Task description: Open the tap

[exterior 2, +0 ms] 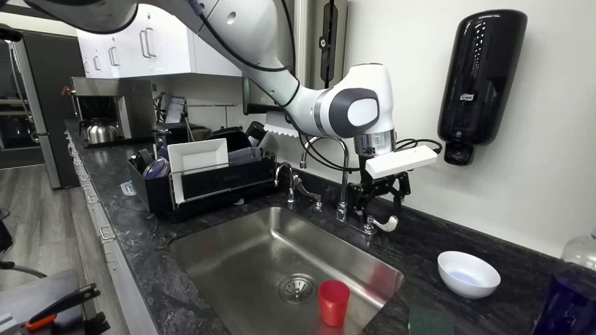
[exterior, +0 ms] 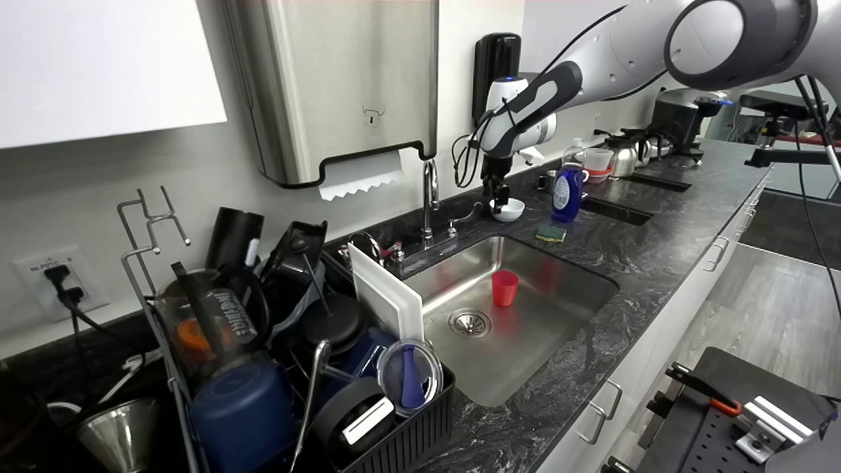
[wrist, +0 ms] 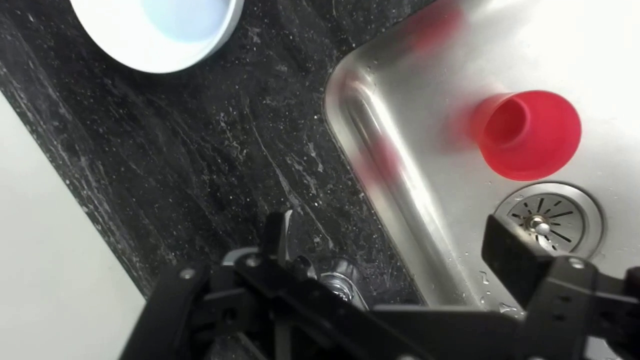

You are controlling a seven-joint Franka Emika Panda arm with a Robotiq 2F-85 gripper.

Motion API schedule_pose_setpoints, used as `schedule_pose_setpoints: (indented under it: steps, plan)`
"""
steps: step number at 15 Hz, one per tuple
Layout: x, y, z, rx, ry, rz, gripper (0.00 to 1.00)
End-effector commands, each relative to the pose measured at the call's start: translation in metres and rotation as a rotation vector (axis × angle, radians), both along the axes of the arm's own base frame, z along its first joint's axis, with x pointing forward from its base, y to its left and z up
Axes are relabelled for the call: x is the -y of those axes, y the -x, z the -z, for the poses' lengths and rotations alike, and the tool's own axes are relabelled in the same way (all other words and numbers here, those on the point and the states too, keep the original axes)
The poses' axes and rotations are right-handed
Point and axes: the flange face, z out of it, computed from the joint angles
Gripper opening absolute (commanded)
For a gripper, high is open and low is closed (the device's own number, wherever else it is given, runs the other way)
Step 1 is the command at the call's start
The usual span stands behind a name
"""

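The tap is a slim chrome gooseneck at the back edge of the sink; it also shows in an exterior view. Its lever handle on the bowl's side shows in both exterior views, also here. The other handle is on the far side of the spout. My gripper points down just above the bowl-side handle, beside the spout. In the wrist view the gripper is open, its fingers wide apart. One finger is close beside the lever, partly hiding the handle base; I cannot tell whether they touch.
A red cup stands in the steel sink. A white bowl sits beside the handle. A full dish rack and a small second faucet stand beyond the spout. Blue soap bottle and sponge are nearby.
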Motion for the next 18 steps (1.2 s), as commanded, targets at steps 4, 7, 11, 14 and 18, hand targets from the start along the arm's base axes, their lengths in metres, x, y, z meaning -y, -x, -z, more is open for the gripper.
schedule_pose_setpoints:
  steps: [4, 7, 11, 14, 18]
  plan:
    - [-0.001, -0.019, 0.011, 0.087, 0.022, -0.044, 1.0]
    - [-0.005, -0.025, 0.014, 0.112, 0.018, -0.06, 1.0]
    - [-0.011, -0.028, 0.014, 0.107, 0.008, -0.089, 1.0]
    - [-0.01, -0.028, 0.013, 0.1, 0.003, -0.104, 1.0]
    - [-0.004, -0.027, 0.019, 0.086, 0.004, -0.107, 1.0]
